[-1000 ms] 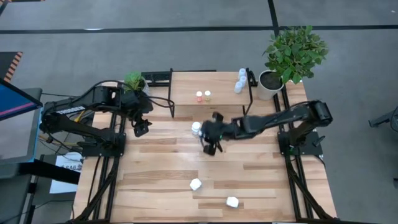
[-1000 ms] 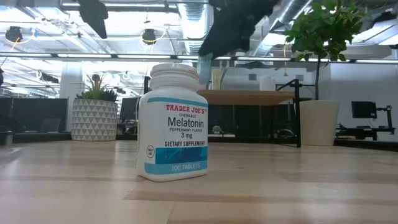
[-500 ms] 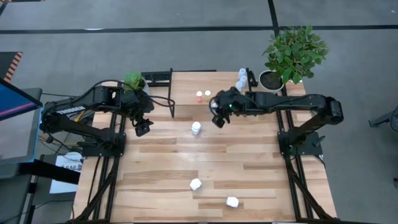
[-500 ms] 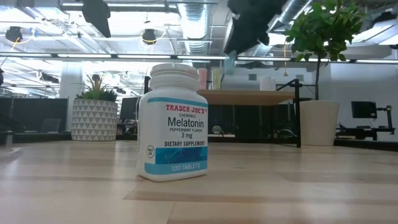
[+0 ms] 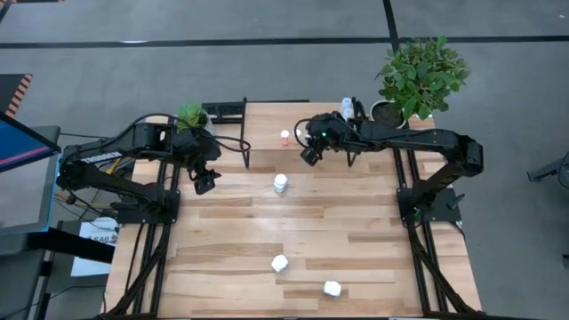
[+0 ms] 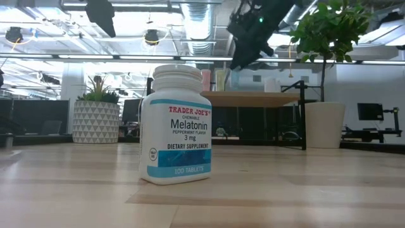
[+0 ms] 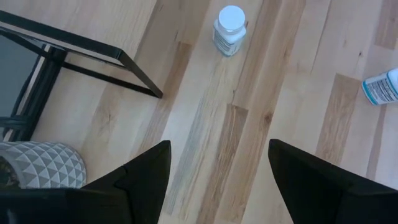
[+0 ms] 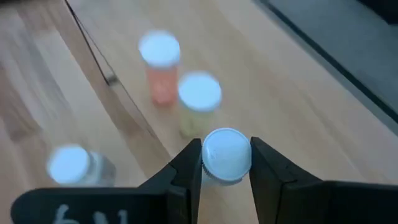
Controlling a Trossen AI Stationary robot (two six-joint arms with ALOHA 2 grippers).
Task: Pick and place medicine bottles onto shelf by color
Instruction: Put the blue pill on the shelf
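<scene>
Currently the right gripper (image 8: 226, 169) holds a small white-capped bottle (image 8: 226, 152) over the shelf (image 5: 267, 120), just beside the yellow bottle (image 8: 199, 102), which a careless descent could topple.

The surface (image 5: 293, 231) is smooth light wood planks, the shelf (image 5: 267, 120) is light wood on thin black metal legs, and the white bottle (image 6: 176, 124) looks like shiny plastic with a paper label.

A white-capped bottle (image 8: 226, 155) is pinched in the right gripper (image 8: 225, 163) above the wood shelf (image 5: 267, 120). Orange (image 8: 161, 68) and yellow (image 8: 198, 107) bottles stand upright there.
</scene>
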